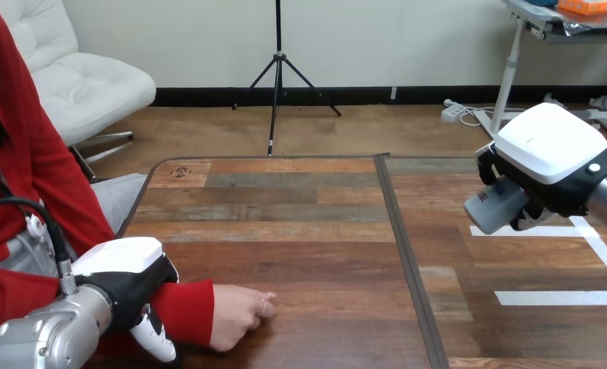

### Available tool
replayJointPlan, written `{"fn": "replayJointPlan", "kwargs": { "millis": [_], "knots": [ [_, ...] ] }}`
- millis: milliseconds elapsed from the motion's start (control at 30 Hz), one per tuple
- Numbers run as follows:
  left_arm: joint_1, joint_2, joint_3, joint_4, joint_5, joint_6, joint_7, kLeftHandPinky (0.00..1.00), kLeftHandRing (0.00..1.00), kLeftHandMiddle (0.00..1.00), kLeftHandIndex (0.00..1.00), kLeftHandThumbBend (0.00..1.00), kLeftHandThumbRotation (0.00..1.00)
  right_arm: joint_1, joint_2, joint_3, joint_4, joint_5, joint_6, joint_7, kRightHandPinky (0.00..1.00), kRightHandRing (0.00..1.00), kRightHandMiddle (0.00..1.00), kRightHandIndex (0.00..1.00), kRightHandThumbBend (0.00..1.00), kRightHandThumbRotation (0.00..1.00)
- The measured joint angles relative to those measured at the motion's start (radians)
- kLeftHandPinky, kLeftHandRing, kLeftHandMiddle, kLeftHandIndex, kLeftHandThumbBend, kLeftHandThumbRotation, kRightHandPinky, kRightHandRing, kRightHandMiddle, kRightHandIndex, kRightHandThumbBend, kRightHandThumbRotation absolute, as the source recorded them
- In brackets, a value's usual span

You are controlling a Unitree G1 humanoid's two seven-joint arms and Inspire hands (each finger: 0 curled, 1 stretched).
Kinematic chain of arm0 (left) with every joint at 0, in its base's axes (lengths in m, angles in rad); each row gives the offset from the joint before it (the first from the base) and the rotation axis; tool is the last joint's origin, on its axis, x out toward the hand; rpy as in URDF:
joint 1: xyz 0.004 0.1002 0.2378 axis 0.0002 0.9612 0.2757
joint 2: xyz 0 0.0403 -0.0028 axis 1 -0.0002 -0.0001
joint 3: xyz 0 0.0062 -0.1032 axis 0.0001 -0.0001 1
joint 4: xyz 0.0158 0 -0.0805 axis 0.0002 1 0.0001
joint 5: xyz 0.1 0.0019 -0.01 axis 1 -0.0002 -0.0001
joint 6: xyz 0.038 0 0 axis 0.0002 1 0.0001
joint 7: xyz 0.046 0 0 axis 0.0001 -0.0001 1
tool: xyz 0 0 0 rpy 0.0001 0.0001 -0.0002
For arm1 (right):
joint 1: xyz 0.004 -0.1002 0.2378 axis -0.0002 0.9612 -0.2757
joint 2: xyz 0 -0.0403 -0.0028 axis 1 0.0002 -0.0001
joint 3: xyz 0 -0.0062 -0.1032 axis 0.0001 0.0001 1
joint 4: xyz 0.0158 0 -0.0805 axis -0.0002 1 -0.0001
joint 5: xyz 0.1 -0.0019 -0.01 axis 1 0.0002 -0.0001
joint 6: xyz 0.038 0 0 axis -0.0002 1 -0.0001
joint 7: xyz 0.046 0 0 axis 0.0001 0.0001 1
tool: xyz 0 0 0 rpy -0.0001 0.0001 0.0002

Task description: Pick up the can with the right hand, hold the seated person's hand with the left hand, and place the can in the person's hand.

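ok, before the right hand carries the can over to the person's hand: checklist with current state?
1. Can gripped in the right hand: ok, fingers curled round it, held above the table.
2. Left hand on the person's wrist: ok, curled over the red sleeve.
3. Person's hand open to receive: not ok, loosely closed, resting on the table.
4. Can over the person's hand: not ok, they are at opposite sides of the view.
5. Firmness of either grip: cannot tell.
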Motion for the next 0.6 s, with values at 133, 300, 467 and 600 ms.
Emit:
{"fn": "replayJointPlan", "kwargs": {
  "millis": [133,300,467,600],
  "knots": [
    [0.002,0.000,0.000,0.001,-0.013,0.000,0.013,0.19,0.26,0.38,0.47,0.69,0.00,0.000,0.000,0.000,0.000,0.000,0.000,0.000,0.39,0.47,0.50,0.46,0.73,0.00],
    [0.007,-0.001,0.000,0.001,-0.028,0.000,0.036,0.18,0.25,0.37,0.46,0.69,0.00,0.000,0.000,0.000,-0.001,0.001,0.000,0.004,0.39,0.47,0.51,0.46,0.73,0.00],
    [0.011,-0.001,0.000,0.001,-0.040,0.000,0.057,0.18,0.26,0.37,0.45,0.69,0.00,0.000,0.000,0.000,-0.001,0.000,0.000,0.007,0.39,0.47,0.50,0.46,0.73,0.00],
    [0.017,-0.001,0.000,0.001,-0.045,-0.004,0.077,0.19,0.26,0.37,0.44,0.70,0.00,0.000,0.000,0.000,-0.001,0.000,0.000,0.007,0.39,0.47,0.51,0.47,0.72,0.00]
  ]
}}
